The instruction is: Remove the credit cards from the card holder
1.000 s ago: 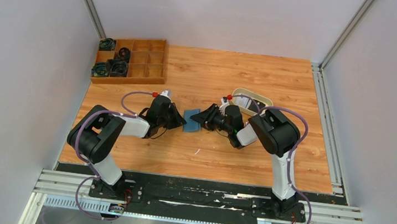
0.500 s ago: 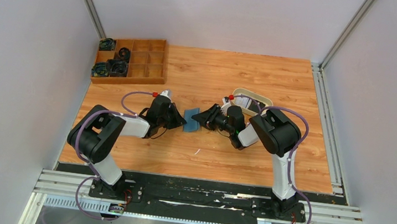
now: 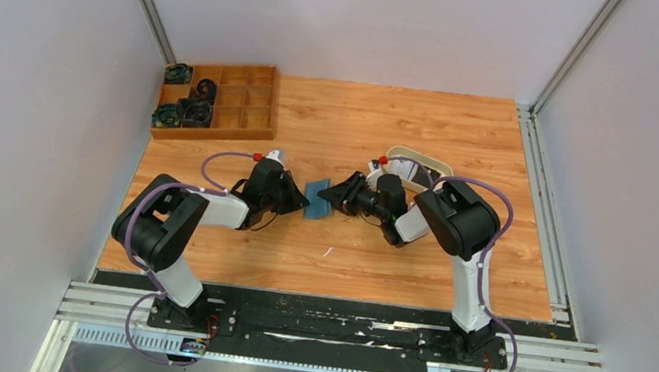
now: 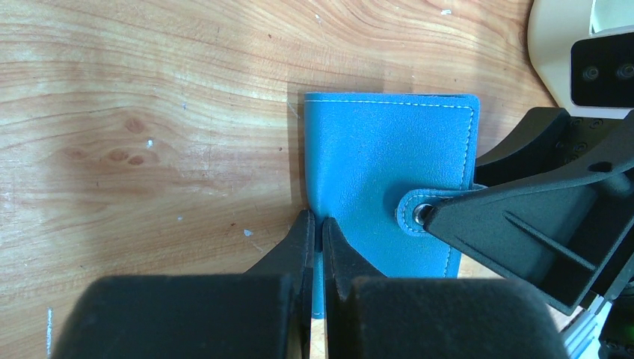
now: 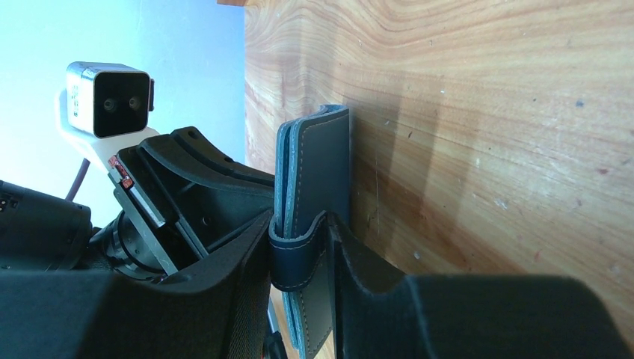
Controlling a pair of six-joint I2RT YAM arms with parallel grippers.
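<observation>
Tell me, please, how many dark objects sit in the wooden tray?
4 dark objects, all at the left end of the wooden tray: one in the far-left corner, one diagonally nearer, two side by side in the near row. More may hide behind dividers.

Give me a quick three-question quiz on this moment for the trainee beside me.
1. True or false: the card holder lies open with cards showing.
2. The left gripper is shut on: A) the card holder's edge, B) a loose card, C) nothing.
3. Fill in: the right gripper has a finger on each side of the card holder at its snap ____.
Key: 1 false, it is closed; 2 A; 3 strap.
</observation>
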